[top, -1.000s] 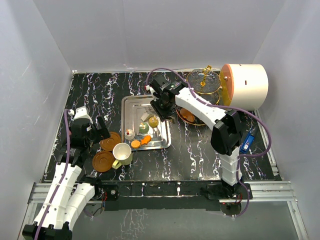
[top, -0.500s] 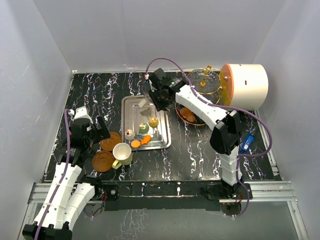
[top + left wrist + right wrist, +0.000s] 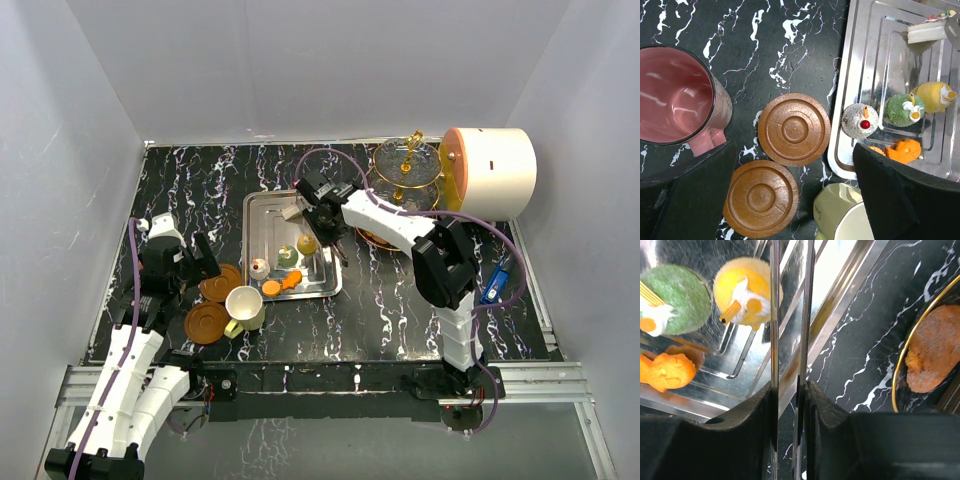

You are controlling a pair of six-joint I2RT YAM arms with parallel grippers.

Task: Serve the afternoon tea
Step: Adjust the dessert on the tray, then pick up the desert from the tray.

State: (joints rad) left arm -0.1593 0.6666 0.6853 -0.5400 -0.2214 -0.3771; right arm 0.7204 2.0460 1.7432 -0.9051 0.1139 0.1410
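My right gripper (image 3: 790, 387) (image 3: 325, 215) is shut on steel tongs (image 3: 774, 315) over the steel tray's right rim (image 3: 840, 305). A white cake slice (image 3: 291, 212) (image 3: 927, 32) sits at the tongs' tip over the tray's far part. Green (image 3: 682, 300), yellow (image 3: 745, 290), orange (image 3: 667, 372) and red-dotted white (image 3: 859, 121) cakes lie in the tray. A brown cake (image 3: 935, 357) rests on the gold-framed glass stand (image 3: 405, 165). My left gripper (image 3: 795, 147) (image 3: 200, 262) hangs open above two brown saucers (image 3: 794, 129) (image 3: 761, 197), between the maroon cup (image 3: 675, 95) and cream cup (image 3: 845, 215).
A big white cylinder with an orange end (image 3: 490, 175) lies at the back right beside the stand. The cream cup (image 3: 245, 303) stands close to the tray's front-left corner. White walls close in the black marbled table (image 3: 400, 300) on three sides.
The right arm lifted towards the back, then came down a little to the left with the tongs. The white slice went from the tray's middle to its far part. The left arm stayed still.
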